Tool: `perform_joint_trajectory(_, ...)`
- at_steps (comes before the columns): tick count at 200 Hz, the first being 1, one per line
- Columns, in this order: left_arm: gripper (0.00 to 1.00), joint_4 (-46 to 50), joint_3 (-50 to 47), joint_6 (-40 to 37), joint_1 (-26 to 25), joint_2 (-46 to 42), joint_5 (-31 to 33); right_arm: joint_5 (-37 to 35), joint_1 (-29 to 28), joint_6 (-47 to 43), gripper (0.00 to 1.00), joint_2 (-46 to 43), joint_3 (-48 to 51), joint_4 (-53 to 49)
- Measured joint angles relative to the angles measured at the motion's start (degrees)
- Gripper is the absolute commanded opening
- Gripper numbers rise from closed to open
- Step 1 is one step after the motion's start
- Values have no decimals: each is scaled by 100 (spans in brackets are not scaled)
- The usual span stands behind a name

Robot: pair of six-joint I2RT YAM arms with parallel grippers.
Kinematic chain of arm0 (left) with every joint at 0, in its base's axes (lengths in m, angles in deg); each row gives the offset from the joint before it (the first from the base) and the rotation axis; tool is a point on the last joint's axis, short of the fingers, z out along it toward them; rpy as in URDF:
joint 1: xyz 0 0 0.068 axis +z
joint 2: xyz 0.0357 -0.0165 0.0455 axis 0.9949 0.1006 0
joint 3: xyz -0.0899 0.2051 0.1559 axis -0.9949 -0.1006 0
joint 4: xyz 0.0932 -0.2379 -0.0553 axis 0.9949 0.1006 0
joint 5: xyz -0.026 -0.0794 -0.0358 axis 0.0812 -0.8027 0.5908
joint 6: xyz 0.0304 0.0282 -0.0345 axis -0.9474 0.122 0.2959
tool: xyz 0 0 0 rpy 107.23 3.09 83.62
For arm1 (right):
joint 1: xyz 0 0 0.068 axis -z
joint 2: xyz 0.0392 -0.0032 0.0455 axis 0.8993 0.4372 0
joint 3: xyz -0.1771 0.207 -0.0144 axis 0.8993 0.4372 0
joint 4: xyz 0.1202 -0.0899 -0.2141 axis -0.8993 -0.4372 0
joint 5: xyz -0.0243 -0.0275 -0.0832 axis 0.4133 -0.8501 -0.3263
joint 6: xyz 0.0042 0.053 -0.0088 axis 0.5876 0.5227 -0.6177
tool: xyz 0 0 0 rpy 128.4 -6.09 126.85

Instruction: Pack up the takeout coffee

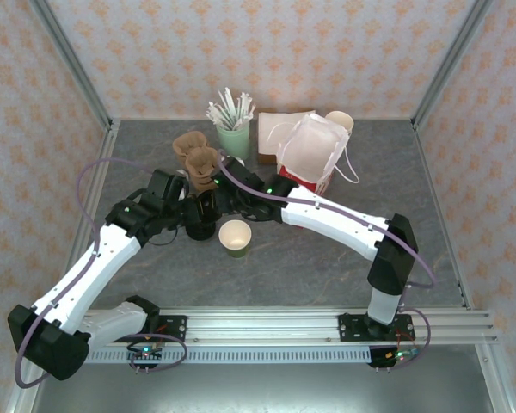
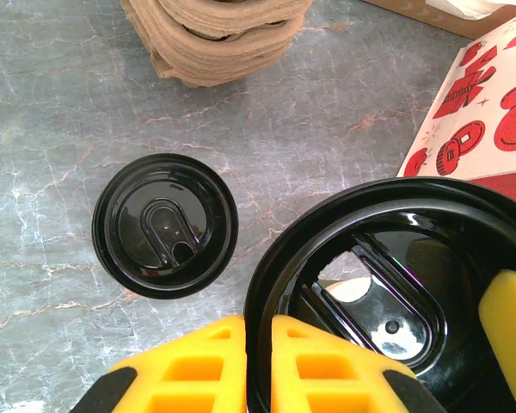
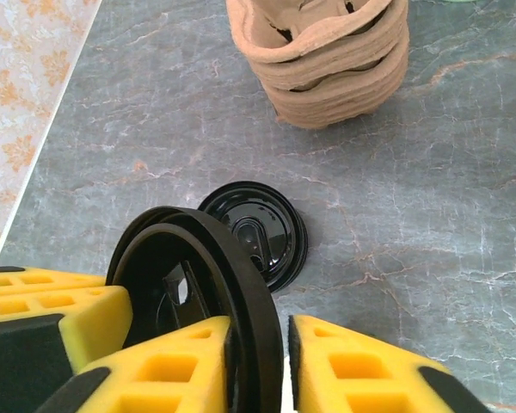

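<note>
Setting: A grey marbled tabletop (image 1: 327,258), seen from above. Two white arms reach inward and meet left of centre.
Takeout cup: An olive-green paper cup (image 1: 235,237), cream inside, stands upright and lidless with its mouth facing up. It is just right of where the grippers meet and a little nearer the arm bases.
Held lid: A round black plastic lid (image 2: 387,301) is held off the table between both grippers. It sits face-on to the left wrist camera, which looks down on the table.
Left grip: The left gripper (image 2: 258,331) is clenched on the lid's near rim, with one yellow finger on each side of the rim wall.
Right grip: The right gripper (image 3: 260,327) straddles the opposite rim. A thin pale gap shows beside one finger, so I cannot tell whether it is truly clamped.
Spare: A second black lid (image 2: 165,225) lies flat on the table beside the held one, apart from the cup.
Background: A stack of brown pulp cup carriers (image 1: 198,155), a pale green cup of white sticks (image 1: 232,129) and a red-and-white bag (image 1: 314,159) stand further back.
Key relation: The cup's axis is vertical, and it stands to the right of the lid, on the right arm's side. The lid probably needs to travel right, centre level over the mouth, then press straight down.
Risk: An off-centre press could tip the light cup.
</note>
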Motion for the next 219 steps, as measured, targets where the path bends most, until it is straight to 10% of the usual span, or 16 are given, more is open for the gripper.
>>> perform_joint_trajectory(30, 14, 33, 0, -2, -24, -11, 48, -61, 0, -39, 7, 26, -4, -46)
perform_joint_trajectory(84, 62, -4, 114, -442, -205, -570, -94, 26, 153, -70, 0, 24, -15, -310)
perform_joint_trajectory(219, 78, -557, 732, -4712, -743, -1840, -1276, 2022, 1051, -398, 0, -1370, -61, -1716)
